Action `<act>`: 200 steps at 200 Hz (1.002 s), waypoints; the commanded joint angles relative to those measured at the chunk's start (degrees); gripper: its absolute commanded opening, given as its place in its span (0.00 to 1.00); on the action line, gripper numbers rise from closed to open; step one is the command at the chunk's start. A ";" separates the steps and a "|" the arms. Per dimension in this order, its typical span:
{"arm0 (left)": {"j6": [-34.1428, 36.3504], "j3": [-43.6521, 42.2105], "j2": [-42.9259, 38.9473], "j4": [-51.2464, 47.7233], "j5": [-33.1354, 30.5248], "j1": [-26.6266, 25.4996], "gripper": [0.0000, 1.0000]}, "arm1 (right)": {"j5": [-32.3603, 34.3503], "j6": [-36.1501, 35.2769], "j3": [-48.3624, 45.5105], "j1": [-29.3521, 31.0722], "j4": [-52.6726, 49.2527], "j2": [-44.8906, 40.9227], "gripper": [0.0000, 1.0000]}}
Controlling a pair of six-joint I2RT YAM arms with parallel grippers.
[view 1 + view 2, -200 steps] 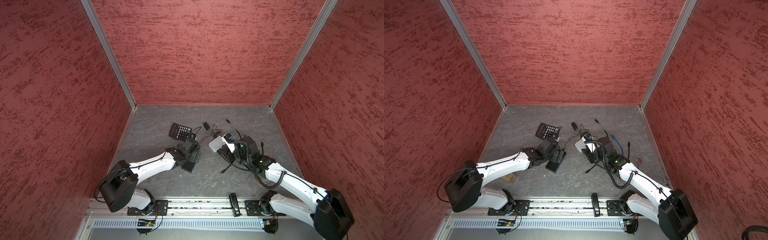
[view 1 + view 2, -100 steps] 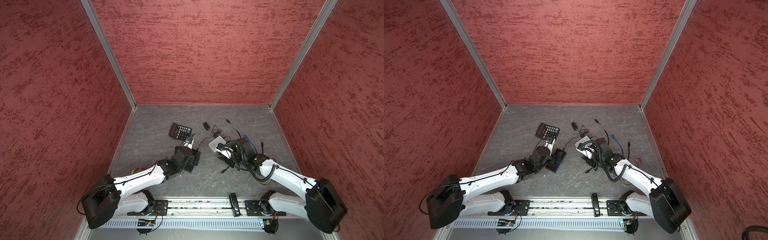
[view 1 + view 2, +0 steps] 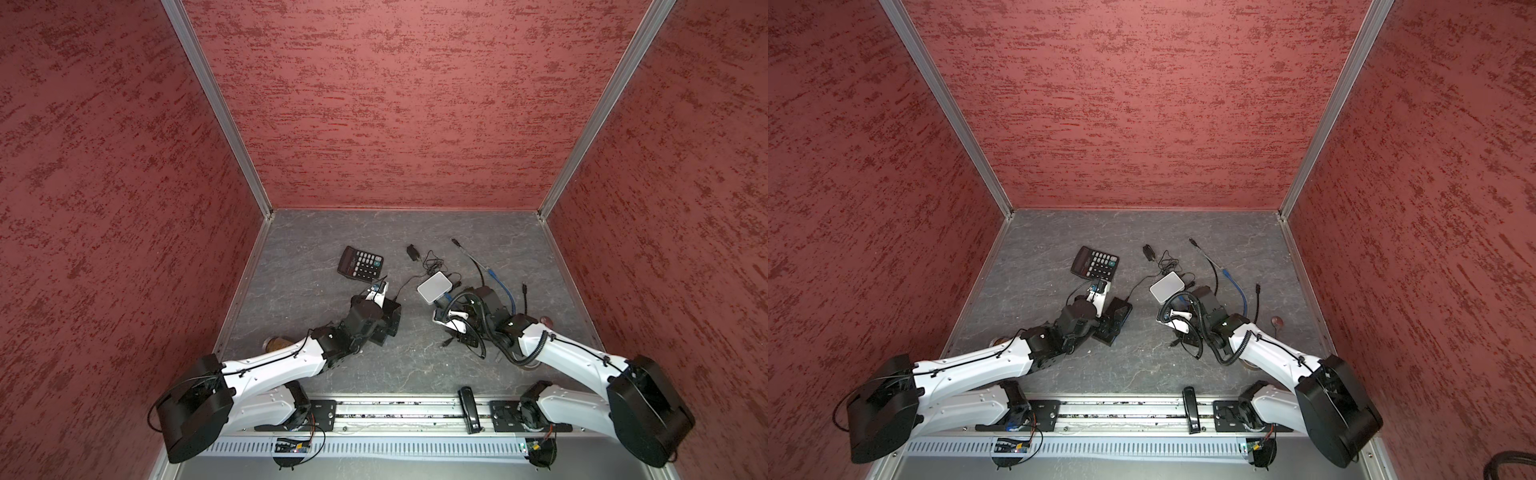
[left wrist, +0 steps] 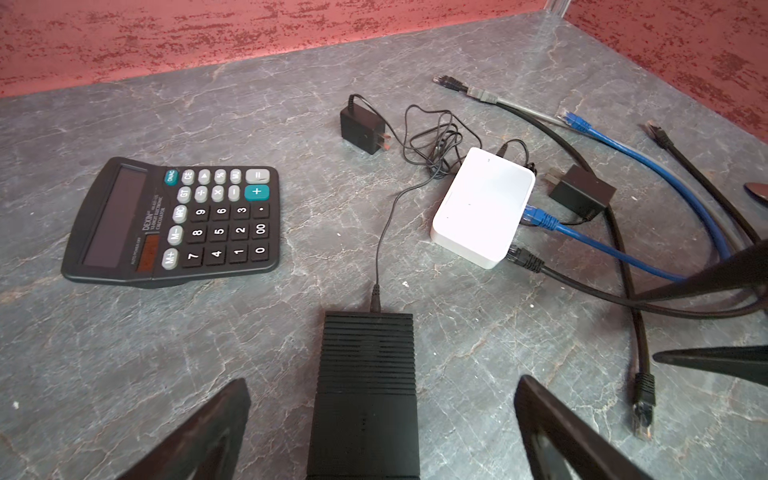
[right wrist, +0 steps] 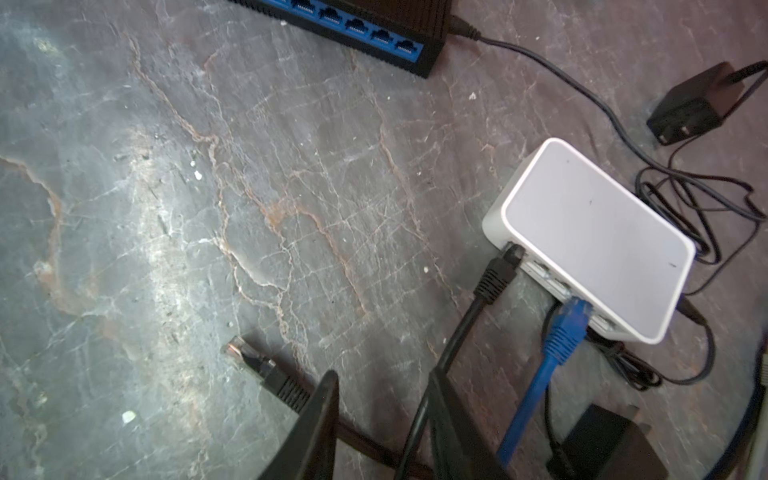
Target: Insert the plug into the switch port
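Plug point(image 5: 496, 276), the black one, sits in the end port of the white switch point(image 5: 594, 237), a bit right of the middle of the bench point(image 4: 166, 353). Since a second ago the right end effector point(image 5: 382, 374) has slid back a little toward the near side. Its jaws stand partly apart around the black cable point(image 5: 457, 332); I cannot tell if they pinch it. The left end effector point(image 4: 382, 380) has risen a little and is let go wide, one jaw on each side of the black switch point(image 4: 365, 353). I think the plug is in now.
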 commanded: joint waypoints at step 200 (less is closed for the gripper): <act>5.39 0.58 5.34 5.82 2.69 -0.40 1.00 | -4.38 -5.10 1.78 -0.19 -8.77 3.52 0.34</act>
